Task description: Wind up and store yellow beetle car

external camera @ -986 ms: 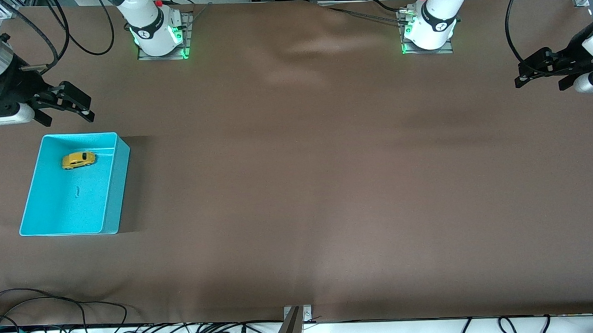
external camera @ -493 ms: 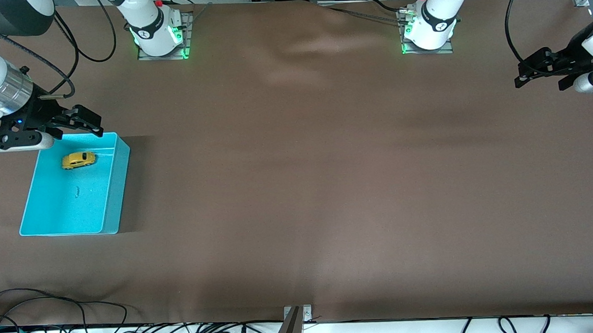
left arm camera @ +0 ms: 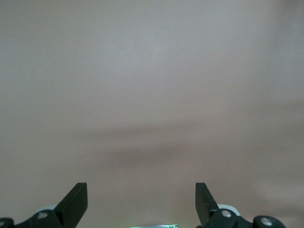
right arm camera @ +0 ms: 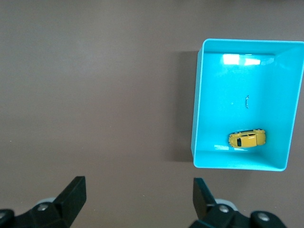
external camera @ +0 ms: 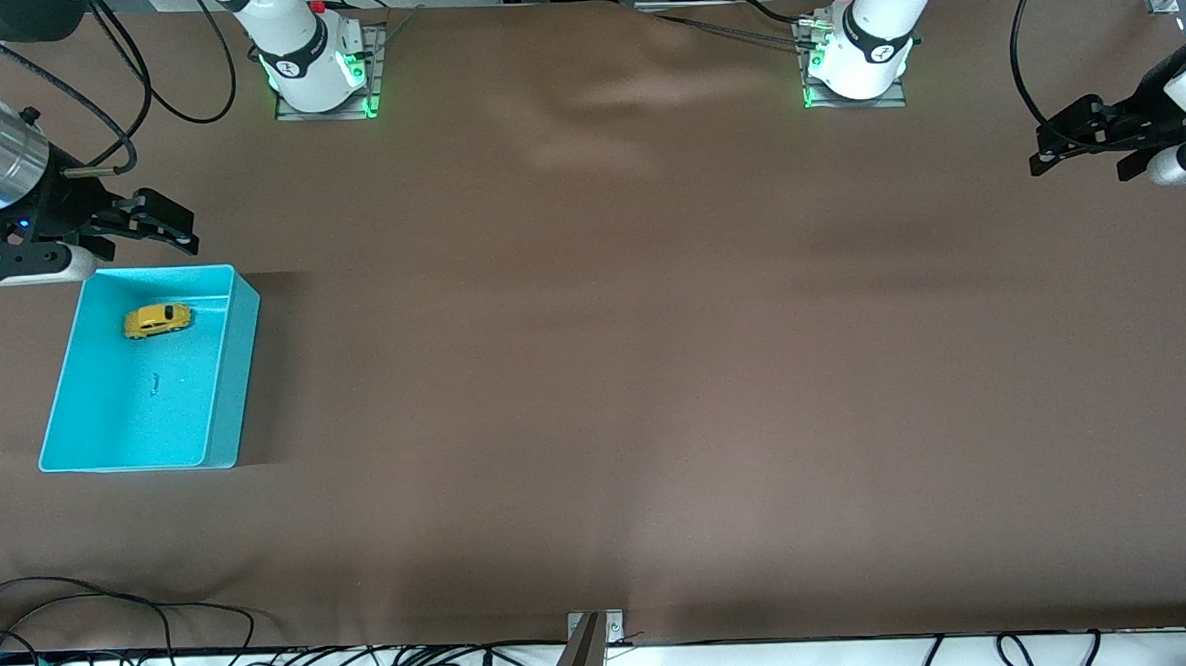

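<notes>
Front view: brown table [external camera: 615, 372]; yellow beetle car [external camera: 157, 320] inside turquoise bin [external camera: 230, 389].

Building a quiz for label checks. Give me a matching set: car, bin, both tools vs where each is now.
Things:
1. yellow beetle car
2. turquoise bin
3. right tool
4. left tool

Places or states:
A. open, over bare table at the left arm's end
B. open, above the table just off the bin's rim nearest the bases
C. lying inside the bin
D. on the table at the right arm's end

Pairs: 1-C, 2-D, 3-B, 4-A
</notes>
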You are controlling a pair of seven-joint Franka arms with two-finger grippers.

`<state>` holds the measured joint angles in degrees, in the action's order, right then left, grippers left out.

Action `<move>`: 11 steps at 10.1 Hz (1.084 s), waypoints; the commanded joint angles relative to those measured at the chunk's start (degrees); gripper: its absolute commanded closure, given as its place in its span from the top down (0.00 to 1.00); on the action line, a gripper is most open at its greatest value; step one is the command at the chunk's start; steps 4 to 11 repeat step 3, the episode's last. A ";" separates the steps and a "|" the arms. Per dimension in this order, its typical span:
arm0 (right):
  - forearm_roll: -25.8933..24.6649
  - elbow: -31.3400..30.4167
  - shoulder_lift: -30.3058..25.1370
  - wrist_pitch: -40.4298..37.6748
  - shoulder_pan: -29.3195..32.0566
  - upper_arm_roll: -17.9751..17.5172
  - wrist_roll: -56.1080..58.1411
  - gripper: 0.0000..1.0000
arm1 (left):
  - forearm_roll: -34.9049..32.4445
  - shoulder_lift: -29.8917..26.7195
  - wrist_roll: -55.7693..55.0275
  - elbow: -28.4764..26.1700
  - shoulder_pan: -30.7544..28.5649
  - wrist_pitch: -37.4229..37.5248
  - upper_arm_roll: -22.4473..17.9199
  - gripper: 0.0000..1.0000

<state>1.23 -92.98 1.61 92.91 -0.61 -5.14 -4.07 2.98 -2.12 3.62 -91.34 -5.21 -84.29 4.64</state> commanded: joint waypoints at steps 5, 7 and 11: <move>0.35 1.75 -0.02 -2.64 -0.27 0.74 -0.94 1.00 | 0.71 0.09 -0.19 1.08 0.11 0.80 0.02 1.00; 0.35 1.75 -0.02 -2.64 -0.27 0.74 -0.94 1.00 | 0.71 0.09 -0.19 1.08 0.11 0.80 0.02 1.00; 0.35 1.75 -0.02 -2.64 -0.27 0.74 -0.94 1.00 | 0.71 0.09 -0.19 1.08 0.11 0.80 0.02 1.00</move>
